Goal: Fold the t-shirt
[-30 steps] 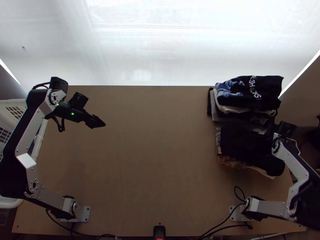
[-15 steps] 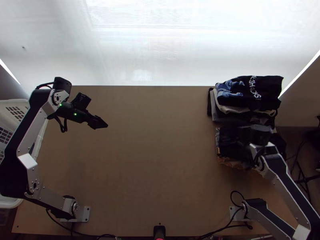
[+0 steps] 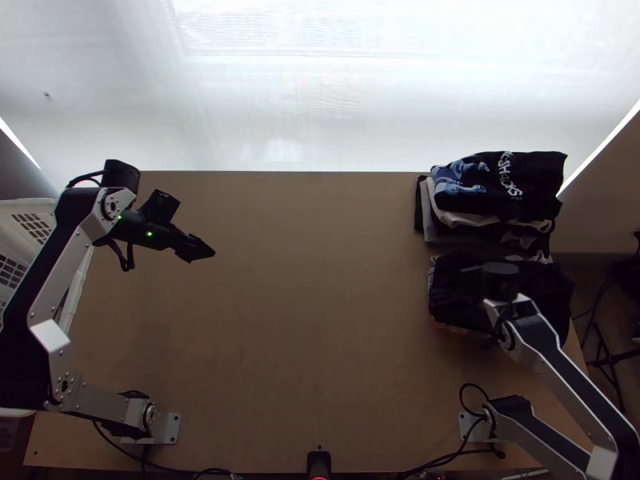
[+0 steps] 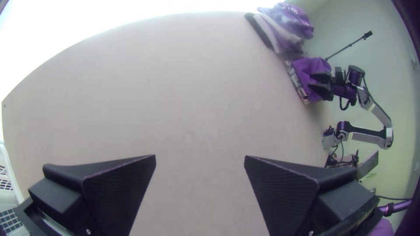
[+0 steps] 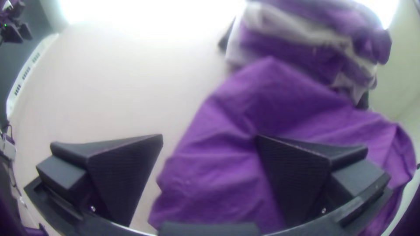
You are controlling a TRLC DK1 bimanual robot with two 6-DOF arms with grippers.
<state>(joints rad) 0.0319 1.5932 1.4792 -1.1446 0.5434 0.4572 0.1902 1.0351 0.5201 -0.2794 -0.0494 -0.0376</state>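
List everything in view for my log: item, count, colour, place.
black garment: one, black, rumpled atop the nearer clothes pile at the table's right
farther clothes pile: one, black, grey and white layers, far right; garments not countable
basket: one, white, left of the table
table: one, light wood, centre
backdrop: one, bright white, beyond the far edge
cables: several, black, near the arm bases
left gripper: one, black, open above the table's far left
right gripper: one, black, open by the black garment
arms: two, silver and black, one each side
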